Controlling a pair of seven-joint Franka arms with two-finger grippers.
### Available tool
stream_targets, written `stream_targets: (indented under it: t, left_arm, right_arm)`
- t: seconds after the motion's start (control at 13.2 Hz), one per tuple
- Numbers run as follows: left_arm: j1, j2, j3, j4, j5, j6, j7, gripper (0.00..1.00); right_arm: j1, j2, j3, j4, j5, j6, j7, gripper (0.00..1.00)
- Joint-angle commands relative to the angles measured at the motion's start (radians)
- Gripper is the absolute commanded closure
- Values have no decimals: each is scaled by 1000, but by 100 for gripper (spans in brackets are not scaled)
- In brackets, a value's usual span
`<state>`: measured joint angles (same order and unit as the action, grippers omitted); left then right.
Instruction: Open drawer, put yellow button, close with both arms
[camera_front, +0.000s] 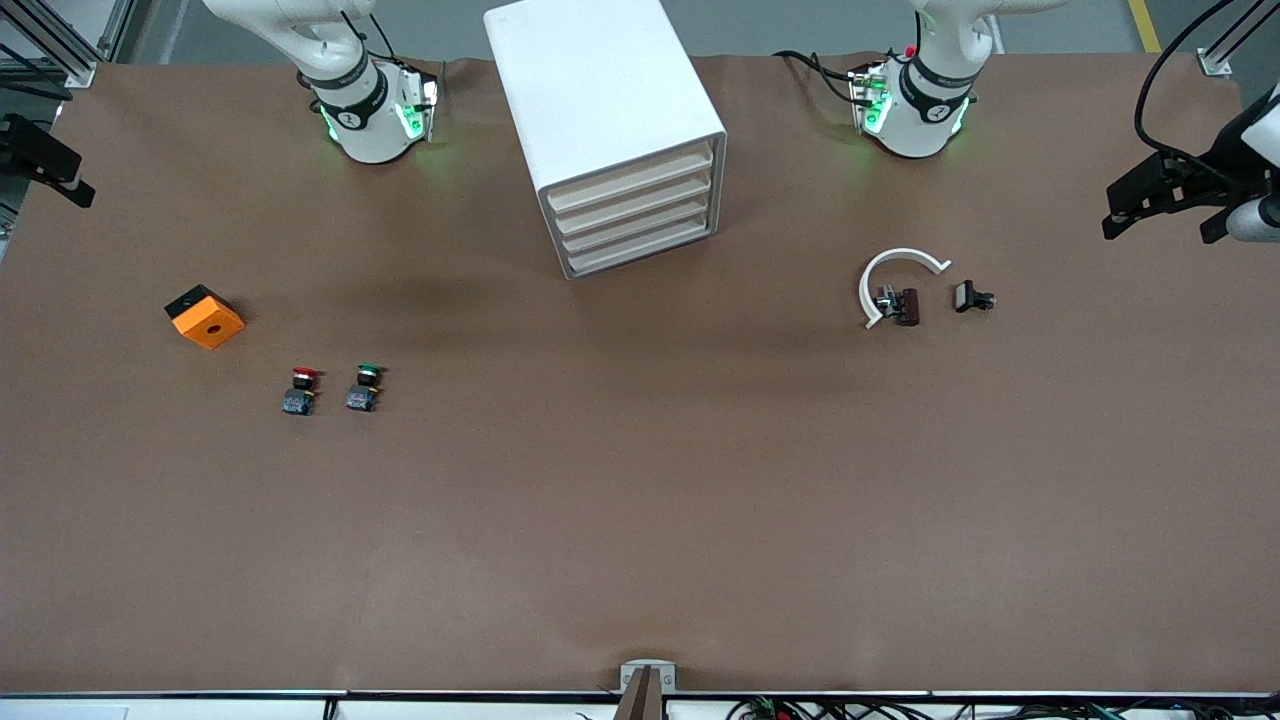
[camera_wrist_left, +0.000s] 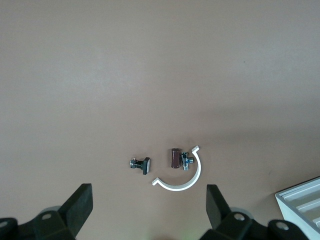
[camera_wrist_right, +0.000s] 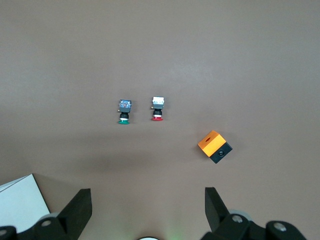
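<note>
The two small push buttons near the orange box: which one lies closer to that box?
The red-capped push button lies closer to the orange box. The green-capped push button sits beside it, one place farther toward the left arm's end of the table.

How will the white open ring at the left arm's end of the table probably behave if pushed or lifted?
The white open ring looks thin and lies flat, so it probably is light and slides easily when pushed. Its open gap suggests it may flex if squeezed. A small brown part sits inside its curve and would likely be dragged along.
</note>
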<state>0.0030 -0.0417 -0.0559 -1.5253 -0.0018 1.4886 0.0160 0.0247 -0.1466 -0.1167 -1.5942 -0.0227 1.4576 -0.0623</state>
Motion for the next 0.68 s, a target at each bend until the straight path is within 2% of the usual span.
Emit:
stream_targets:
  t: [0.0,0.6]
  left_arm:
    - [-24,6,21,24,17,-16,2,0]
    - [-21,5,11,45,17,-16,-4,0]
  right_arm:
    - [-2,-21,-1,-15,0,6,-7,0]
    - [-6,-21,-3,-15,-2,7,-31,0]
